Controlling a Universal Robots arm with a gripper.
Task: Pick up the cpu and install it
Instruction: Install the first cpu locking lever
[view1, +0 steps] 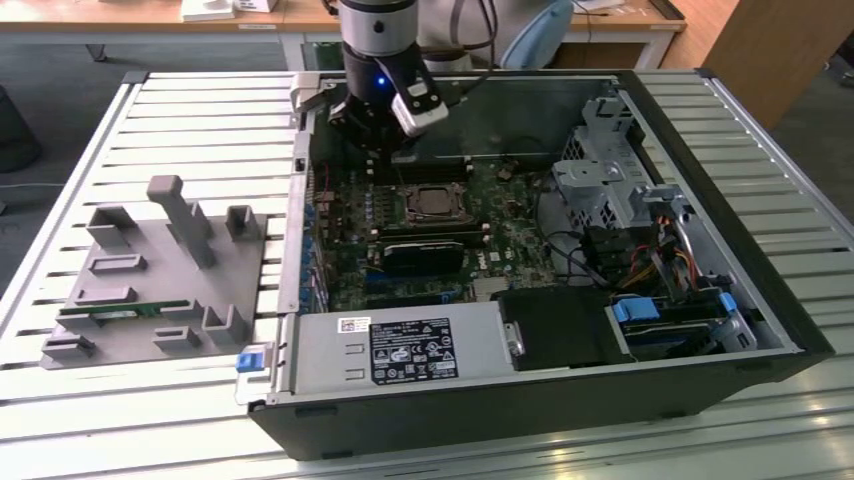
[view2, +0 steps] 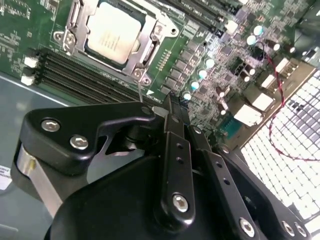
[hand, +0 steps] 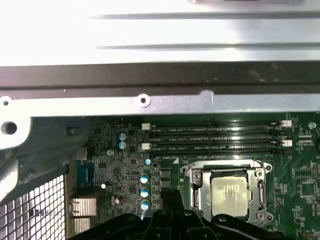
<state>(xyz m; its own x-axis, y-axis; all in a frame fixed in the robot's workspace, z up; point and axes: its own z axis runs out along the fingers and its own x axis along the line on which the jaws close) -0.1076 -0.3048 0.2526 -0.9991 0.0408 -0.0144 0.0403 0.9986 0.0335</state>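
A slatted pale metal table (view1: 160, 120) carries an open black desktop computer case (view1: 747, 330) lying on its side, with a grey moulded fixture tray (view1: 147, 300) close beside it toward the exterior view's left. Inside the case lies the green motherboard (view1: 514, 215), with a grey labelled power supply box (view1: 400, 348) along its near edge. Four black empty memory slots (hand: 215, 137) run beside the square black-and-metal socket frame (view2: 150, 40).

The cpu (view2: 114, 31), a small flat square chip with a shiny silver top, already sits flat inside that frame, face up, its edges lined up with the frame's sides; being square, it has no evident long axis. It also shows in the first wrist view (hand: 230, 197) and the exterior view (view1: 430, 205).

The black gripper (view2: 167, 107) hangs above the board, beside the socket and apart from the cpu. Its fingers (view2: 175, 145) are pressed together with nothing between them.
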